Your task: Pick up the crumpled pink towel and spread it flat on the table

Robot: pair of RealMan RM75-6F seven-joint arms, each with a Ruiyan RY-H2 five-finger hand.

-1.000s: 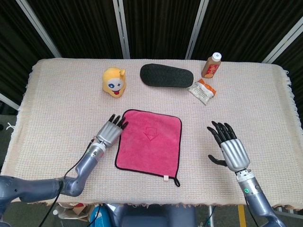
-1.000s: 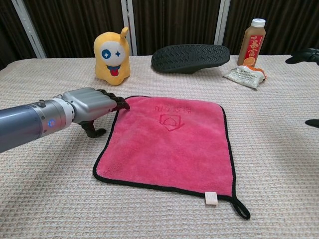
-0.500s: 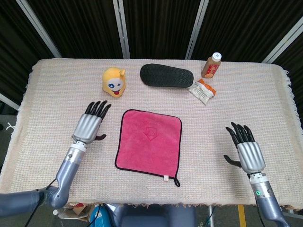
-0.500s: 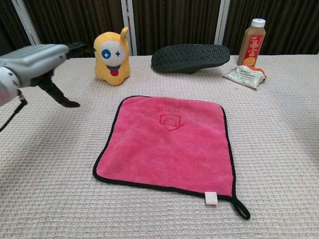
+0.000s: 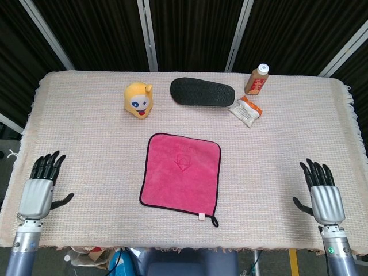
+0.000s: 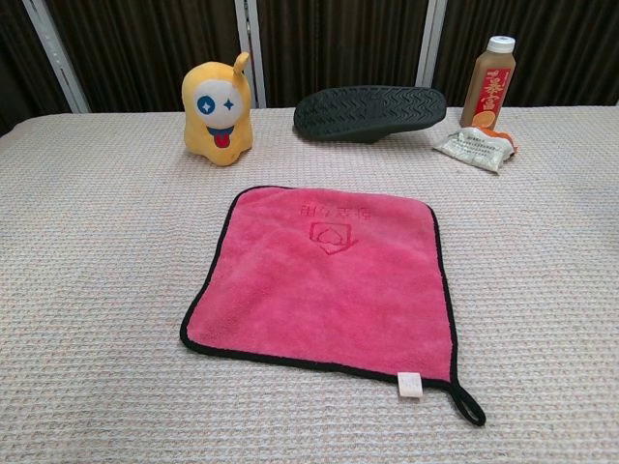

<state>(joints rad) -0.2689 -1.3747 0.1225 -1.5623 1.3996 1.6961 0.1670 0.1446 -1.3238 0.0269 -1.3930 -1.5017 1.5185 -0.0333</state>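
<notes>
Both hands hold nothing, fingers apart and extended: left hand (image 5: 39, 187) at 8 o'clock near the table's front-left edge, right hand (image 5: 322, 190) at 4 o'clock near the front-right edge. Neither appears in the chest view. Each is well apart from the pink towel (image 5: 180, 179).

Towel lies at table centre, slightly toward 6 o'clock. All four black-trimmed corners are out, the surface is smooth, and the embossed logo reads toward 12 o'clock. The hanging loop (image 6: 468, 404) trails off the corner at 5 o'clock.

Judgement: the spread looks complete; the step in hand is the retreat. To finish well, the hands should hold off the table cloth (image 5: 86, 132) and avoid sweeping inward, since a fingertip catching the trim would ruck the edge again. No re-tensioning seems needed.

Other items, all toward 12 o'clock and apart from the towel: yellow toy (image 5: 140, 99), black sole (image 5: 202, 92), bottle (image 5: 257, 79), snack packet (image 5: 245, 110).
</notes>
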